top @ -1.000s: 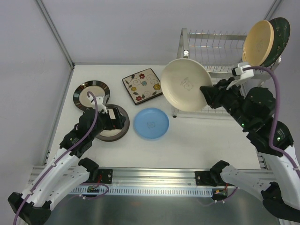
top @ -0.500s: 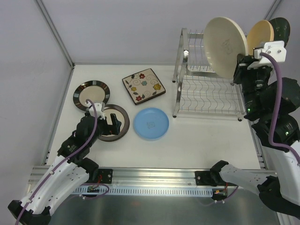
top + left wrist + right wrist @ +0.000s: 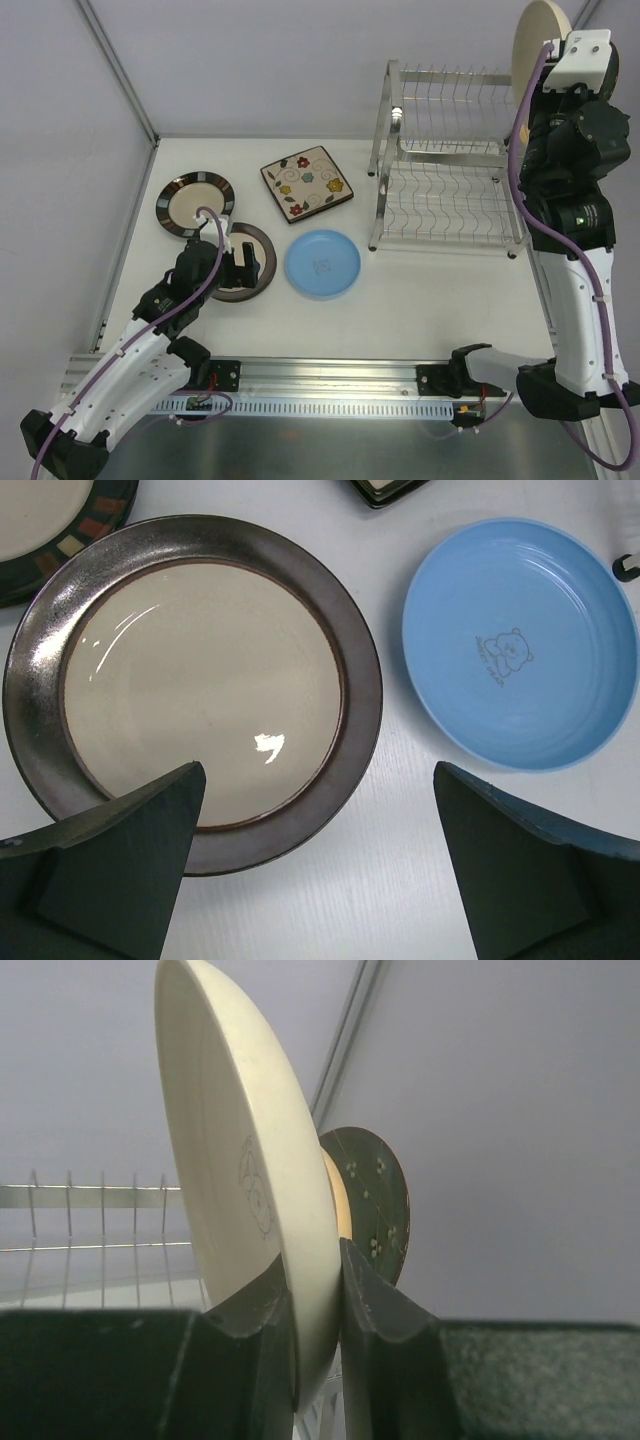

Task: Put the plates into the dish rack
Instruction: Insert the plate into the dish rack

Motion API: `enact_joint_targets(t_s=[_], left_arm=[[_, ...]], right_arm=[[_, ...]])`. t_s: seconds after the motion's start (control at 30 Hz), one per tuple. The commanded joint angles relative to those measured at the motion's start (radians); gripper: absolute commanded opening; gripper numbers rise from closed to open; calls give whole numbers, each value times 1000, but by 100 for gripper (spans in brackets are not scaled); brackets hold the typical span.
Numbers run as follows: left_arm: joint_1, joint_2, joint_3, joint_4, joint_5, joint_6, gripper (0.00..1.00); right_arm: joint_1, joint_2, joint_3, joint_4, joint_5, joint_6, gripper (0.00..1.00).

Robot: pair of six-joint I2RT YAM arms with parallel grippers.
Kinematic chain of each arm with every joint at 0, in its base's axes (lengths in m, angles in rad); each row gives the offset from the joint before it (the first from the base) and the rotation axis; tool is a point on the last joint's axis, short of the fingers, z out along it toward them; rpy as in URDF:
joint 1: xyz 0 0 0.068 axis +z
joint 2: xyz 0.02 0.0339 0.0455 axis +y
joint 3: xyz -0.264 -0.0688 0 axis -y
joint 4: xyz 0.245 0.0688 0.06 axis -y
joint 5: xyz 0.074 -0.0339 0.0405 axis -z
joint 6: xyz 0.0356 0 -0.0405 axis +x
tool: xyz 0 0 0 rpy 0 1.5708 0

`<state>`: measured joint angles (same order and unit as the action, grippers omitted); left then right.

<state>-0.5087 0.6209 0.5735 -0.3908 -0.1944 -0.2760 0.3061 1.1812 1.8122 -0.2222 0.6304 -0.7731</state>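
The cream plate (image 3: 535, 38) has moved a lot in one second. It was first held with its face toward the camera, low in front of the dish rack (image 3: 450, 190). Then it went up over the upper shelf. Now it stands on its edge at about 1 o'clock in the top view, above the far right corner of the rack. I judge that the plate is already turned for a slot and only needs to be lowered. It is not yet seated.

The right gripper (image 3: 318, 1300) pinches the lower rim of this plate between nearly closed fingers.

The right wrist view shows what the top view hides: a tan plate (image 3: 337, 1200) and a dark green plate (image 3: 378, 1200) stand just behind the cream one, at its 3 o'clock. The cream plate must go down beside them without knocking them.

At 9 o'clock on the table, the left gripper (image 3: 315, 810) has hardly shifted. It hangs fully open and empty over the near rim of the brown-rimmed plate (image 3: 200, 690). The left wrist view shows the blue plate (image 3: 520, 650) just beside it, at 3 o'clock. Only the top view shows the whole of the square floral plate (image 3: 303, 182) and the stripe-rimmed plate (image 3: 195, 203), both flat on the table.
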Motion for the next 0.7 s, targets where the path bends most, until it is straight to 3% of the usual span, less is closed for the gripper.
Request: enact_joint_targets(t_s=[0.0, 0.33, 0.67], left_arm=[[10, -10, 14, 12, -30, 21, 99], [9, -10, 16, 9, -27, 21, 99], [9, -3, 17, 9, -17, 20, 99]], right_arm=[[-70, 18, 58, 20, -61, 72, 1], [-234, 110, 49, -3, -136, 161, 1], [-298, 152, -31, 33, -170, 175, 1]])
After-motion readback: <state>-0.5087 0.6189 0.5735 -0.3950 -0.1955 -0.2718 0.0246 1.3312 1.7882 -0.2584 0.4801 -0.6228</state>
